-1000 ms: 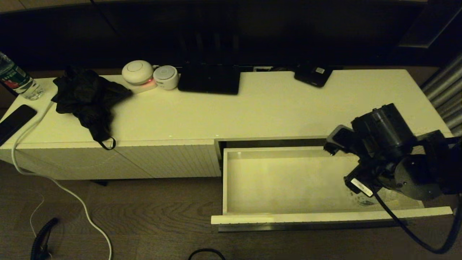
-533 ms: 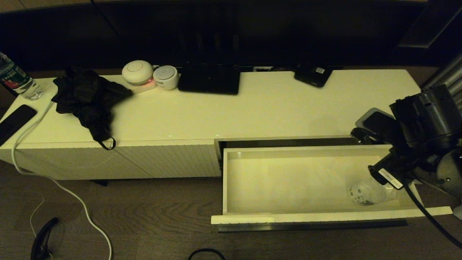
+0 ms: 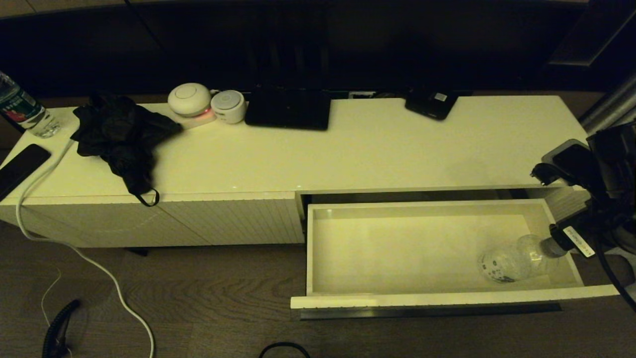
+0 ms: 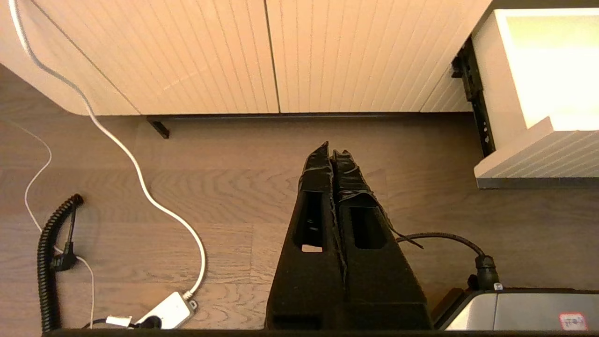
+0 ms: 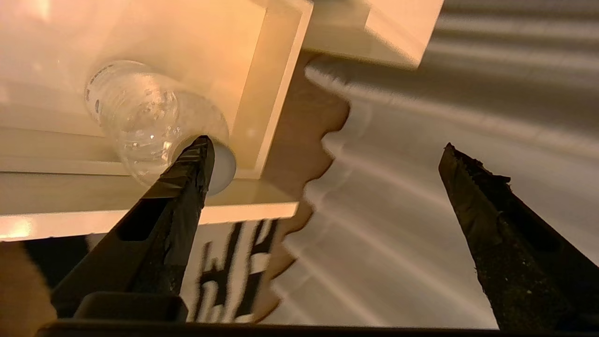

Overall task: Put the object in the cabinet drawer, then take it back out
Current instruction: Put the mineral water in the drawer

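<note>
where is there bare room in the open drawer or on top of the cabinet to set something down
The drawer floor is bare from its left wall to the water bottle, which lies at the right end. The cabinet top is bare in the middle and right. Crowded: its left end, with the black cloth, and the back edge, with two round white devices.

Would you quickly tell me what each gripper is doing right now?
Left gripper: closed, empty, above the floor.
Right gripper: open, holding nothing; the water bottle lies in the drawer.
</note>
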Robot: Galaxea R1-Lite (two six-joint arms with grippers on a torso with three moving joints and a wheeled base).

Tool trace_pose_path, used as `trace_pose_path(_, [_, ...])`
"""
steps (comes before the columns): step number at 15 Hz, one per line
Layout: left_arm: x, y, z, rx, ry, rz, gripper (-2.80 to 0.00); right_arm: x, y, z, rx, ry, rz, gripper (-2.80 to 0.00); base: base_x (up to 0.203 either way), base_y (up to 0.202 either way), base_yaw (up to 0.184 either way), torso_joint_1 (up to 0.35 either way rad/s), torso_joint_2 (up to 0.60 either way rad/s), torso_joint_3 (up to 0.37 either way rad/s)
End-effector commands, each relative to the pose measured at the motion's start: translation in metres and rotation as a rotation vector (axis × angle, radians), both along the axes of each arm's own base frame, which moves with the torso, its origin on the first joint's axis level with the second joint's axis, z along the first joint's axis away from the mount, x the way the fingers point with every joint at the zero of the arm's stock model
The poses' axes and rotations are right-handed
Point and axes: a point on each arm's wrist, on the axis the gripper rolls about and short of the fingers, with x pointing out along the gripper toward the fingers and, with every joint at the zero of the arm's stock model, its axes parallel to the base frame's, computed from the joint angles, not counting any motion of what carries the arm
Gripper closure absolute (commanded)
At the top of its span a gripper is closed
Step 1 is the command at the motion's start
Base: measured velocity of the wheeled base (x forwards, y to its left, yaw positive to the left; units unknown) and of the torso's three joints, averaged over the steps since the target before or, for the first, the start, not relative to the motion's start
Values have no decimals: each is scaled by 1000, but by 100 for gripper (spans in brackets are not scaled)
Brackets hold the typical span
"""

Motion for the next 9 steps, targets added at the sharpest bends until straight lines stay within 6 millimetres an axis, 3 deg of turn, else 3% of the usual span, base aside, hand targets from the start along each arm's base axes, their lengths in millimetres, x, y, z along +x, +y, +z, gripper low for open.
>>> trace_pose_path(1, [0,0,0,0,-2,1,0,-3,1,-2,51,-20,-2,-280,0,0,0,0,0,0])
trace_pose_path(6, [0,0,0,0,-1,1,0,-2,9,-5,387,-133,-31,-280,0,0,0,0,0,0])
trace_pose_path(9, [0,0,0,0,0,1,0,-4,9,-20,503,-97,-114,-280,0,0,0,0,0,0])
